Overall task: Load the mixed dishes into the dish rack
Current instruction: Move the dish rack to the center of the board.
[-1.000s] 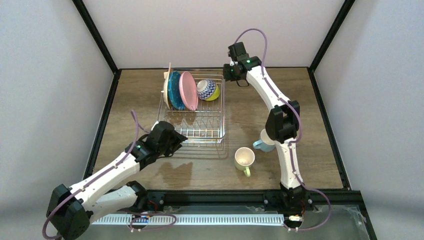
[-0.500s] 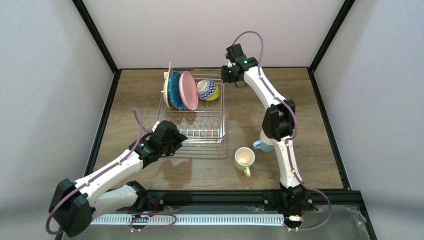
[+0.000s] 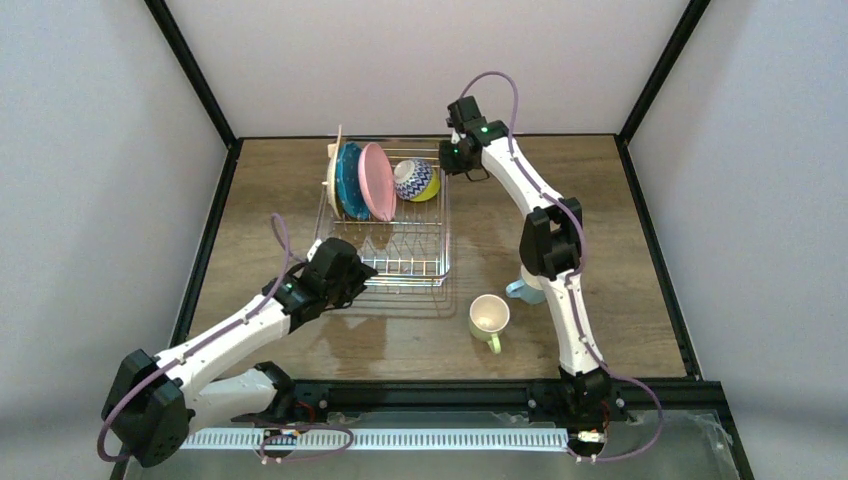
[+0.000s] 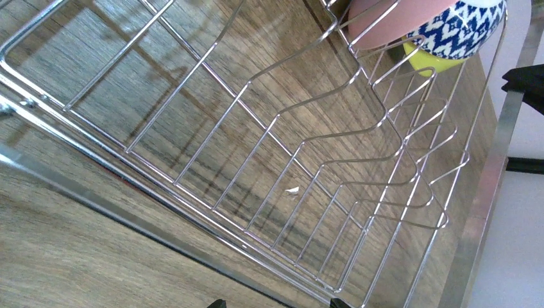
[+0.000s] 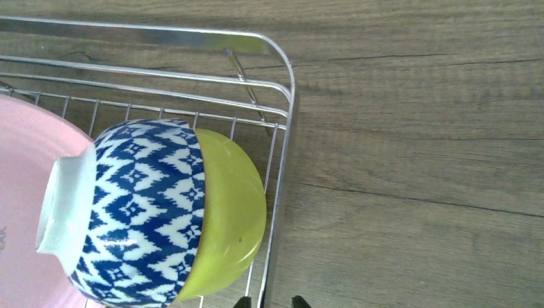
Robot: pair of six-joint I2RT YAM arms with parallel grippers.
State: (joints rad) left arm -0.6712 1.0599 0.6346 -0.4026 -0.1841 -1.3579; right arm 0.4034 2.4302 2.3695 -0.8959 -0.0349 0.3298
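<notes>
Top external, light-blue mug (image 3: 516, 291) half hidden

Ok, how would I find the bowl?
Find the wire rack on the wooden table. At its far end three plates stand on edge; the bowl lies on its side right of the pink plate, in the corner. Only it has blue-and-white zigzags outside, lime beside them.

In the far end of the dish rack (image 3: 400, 283), three plates (image 3: 375, 182) stand on edge at the left, and the bowl (image 3: 415, 180) lies on its side just right of them. On the worktop (image 3: 610, 200), one mug (image 3: 489, 317) sits right of the rack's near corner, with the other mug (image 3: 527, 289) farther right.
</notes>
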